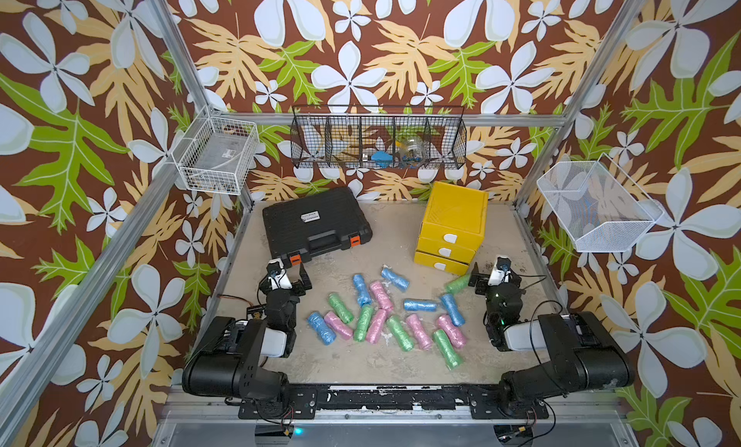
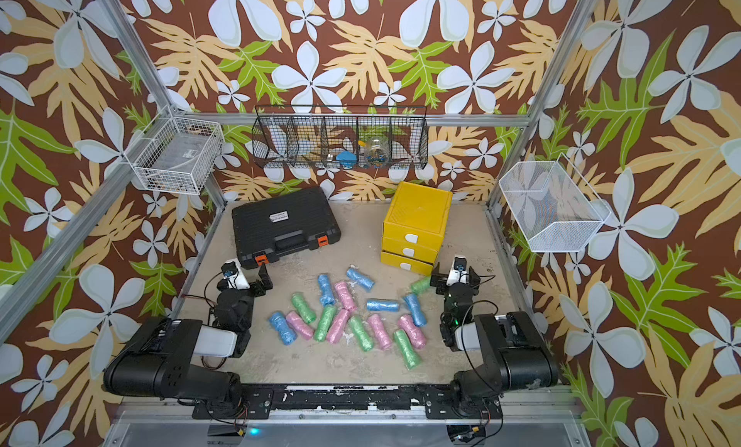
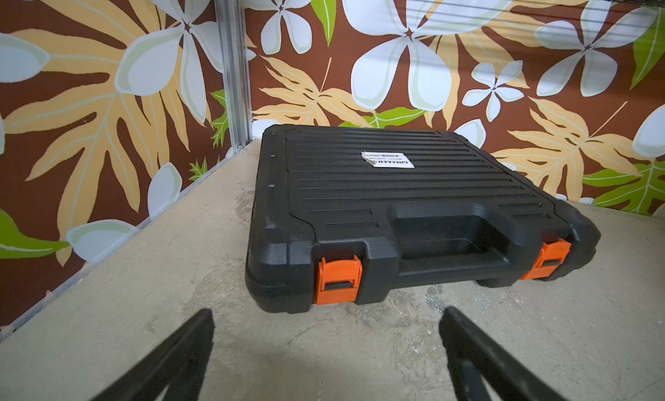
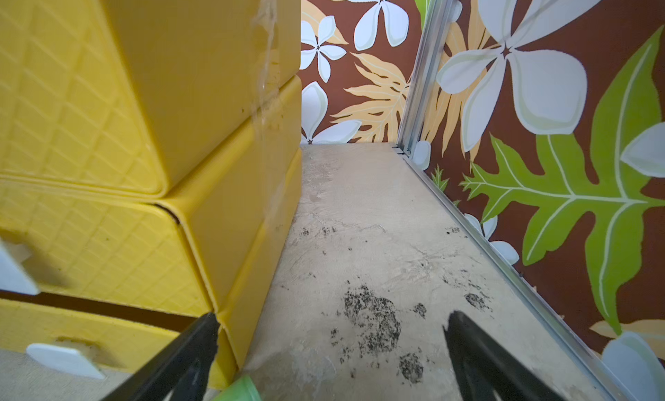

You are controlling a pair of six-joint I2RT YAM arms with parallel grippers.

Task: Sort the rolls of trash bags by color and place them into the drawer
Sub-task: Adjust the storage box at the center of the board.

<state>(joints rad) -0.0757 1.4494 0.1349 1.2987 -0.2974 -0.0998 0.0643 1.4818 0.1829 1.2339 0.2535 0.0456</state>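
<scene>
- The left claw (image 3: pixel 327 320) is held wide open, empty, facing the black case (image 3: pixel 396 201).
- The right claw (image 4: pixel 333 320) is held wide open, empty, beside the yellow drawers (image 1: pixel 453 220).
- The rolls (image 1: pixel 377 324) are scattered mid-surface (image 1: pixel 361 364).

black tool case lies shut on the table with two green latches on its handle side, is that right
Not quite. The latches on the black tool case are orange, not green, as the left wrist view shows. The rest holds: the case lies shut on the table, with two latches on its handle side.
</scene>
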